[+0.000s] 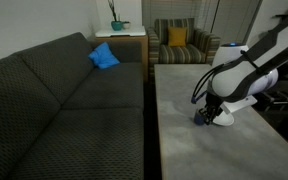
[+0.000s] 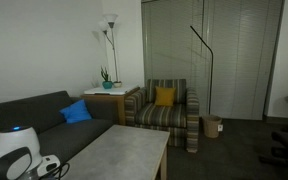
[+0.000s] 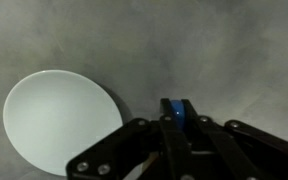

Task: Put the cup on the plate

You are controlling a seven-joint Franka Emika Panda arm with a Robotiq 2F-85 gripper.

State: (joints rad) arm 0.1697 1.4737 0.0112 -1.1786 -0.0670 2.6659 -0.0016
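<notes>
The gripper [image 3: 174, 128] enters the wrist view from the bottom edge. Its black fingers are drawn close together on a narrow strip of bright blue, which is taken to be the wall or rim of the cup [image 3: 179, 108]. The jaws look nearly closed, with that strip pinched between them. Little else of the cup shows, so its handle and the yellowish inside cannot be made out. Just beside the gripper lies the plate [image 3: 59, 125], white, round and bare, with nothing on it. Its near edge comes close to the fingers, but the blue strip sits clear of it, over the grey table [image 3: 234, 50]. In an exterior view the arm bends low over the table and the gripper is down near the surface. Whether the cup is lifted or resting there cannot be told. Judged from this, the grasp is done and the placing is not. What appears to remain is a short carry sideways until the cup is over the middle of the plate, then a lowering and a release.
</notes>
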